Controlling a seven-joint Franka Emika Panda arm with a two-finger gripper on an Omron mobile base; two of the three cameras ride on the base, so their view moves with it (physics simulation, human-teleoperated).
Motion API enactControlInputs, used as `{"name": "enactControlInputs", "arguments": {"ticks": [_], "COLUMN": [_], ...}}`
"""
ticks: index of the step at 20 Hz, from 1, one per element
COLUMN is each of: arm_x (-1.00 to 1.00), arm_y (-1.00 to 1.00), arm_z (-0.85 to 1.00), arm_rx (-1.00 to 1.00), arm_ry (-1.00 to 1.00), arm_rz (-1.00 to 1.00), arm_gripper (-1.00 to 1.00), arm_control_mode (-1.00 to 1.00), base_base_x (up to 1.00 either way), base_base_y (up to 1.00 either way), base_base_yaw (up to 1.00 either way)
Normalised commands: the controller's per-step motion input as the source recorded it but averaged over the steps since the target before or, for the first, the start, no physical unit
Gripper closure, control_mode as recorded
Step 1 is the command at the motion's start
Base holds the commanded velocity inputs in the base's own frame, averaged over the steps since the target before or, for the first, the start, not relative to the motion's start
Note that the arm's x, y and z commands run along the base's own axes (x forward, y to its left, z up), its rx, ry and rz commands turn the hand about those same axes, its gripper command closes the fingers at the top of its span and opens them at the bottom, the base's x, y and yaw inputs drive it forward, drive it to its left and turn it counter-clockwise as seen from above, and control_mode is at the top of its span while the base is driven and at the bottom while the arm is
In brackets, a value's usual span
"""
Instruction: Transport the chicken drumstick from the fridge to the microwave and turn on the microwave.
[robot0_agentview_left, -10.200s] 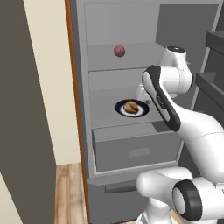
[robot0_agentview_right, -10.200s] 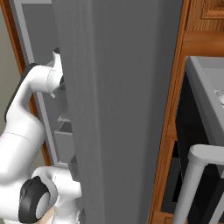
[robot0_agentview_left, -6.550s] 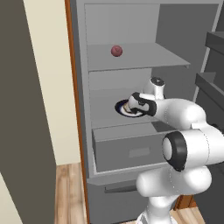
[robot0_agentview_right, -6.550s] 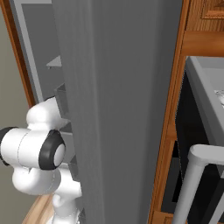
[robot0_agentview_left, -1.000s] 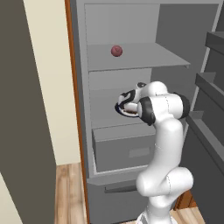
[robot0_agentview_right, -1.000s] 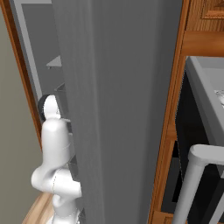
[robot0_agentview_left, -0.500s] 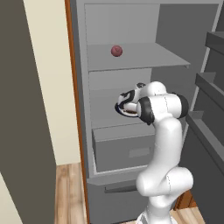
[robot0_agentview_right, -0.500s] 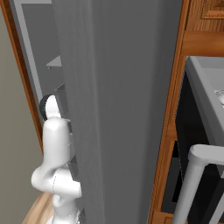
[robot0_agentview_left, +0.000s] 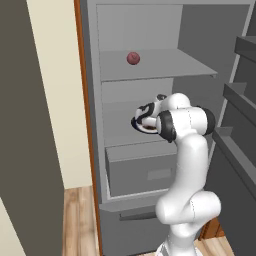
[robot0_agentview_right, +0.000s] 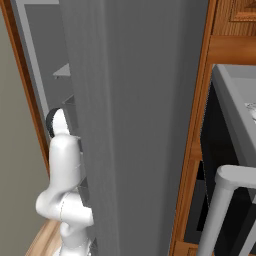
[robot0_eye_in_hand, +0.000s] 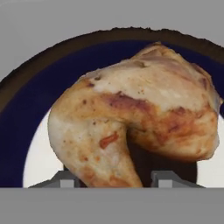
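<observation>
The chicken drumstick (robot0_eye_in_hand: 135, 118) lies on a dark blue-rimmed plate (robot0_eye_in_hand: 26, 127) on the middle shelf of the fridge (robot0_agentview_left: 150, 105). The hand (robot0_eye_in_hand: 111, 177) is right at it, one fingertip (robot0_eye_in_hand: 65, 179) on each side of its lower end (whether they press the meat I cannot tell). A reddish ball (robot0_agentview_left: 133, 58) sits on the shelf above.

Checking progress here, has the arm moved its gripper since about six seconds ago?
Yes. The gripper sits at the plate on the fridge shelf, with the elbow swung forward.
</observation>
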Motion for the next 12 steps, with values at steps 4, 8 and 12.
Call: {"name": "enactControlInputs", "arguments": {"ticks": [4, 8, 12], "arm_x": [-0.01, -0.02, -0.01], "arm_y": [0.0, 0.0, 0.0], "arm_z": [-0.1, -0.04, 0.0], "arm_rx": [0.03, 0.01, 0.0], "arm_ry": [0.0, 0.0, 0.0], "arm_rz": [0.0, 0.0, 0.0], "arm_gripper": [1.0, 1.0, 1.0], "arm_control_mode": [-1.0, -1.0, -1.0], "base_base_x": [0.0, 0.0, 0.0], "base_base_y": [0.0, 0.0, 0.0], "base_base_yaw": [0.0, 0.0, 0.0]}}
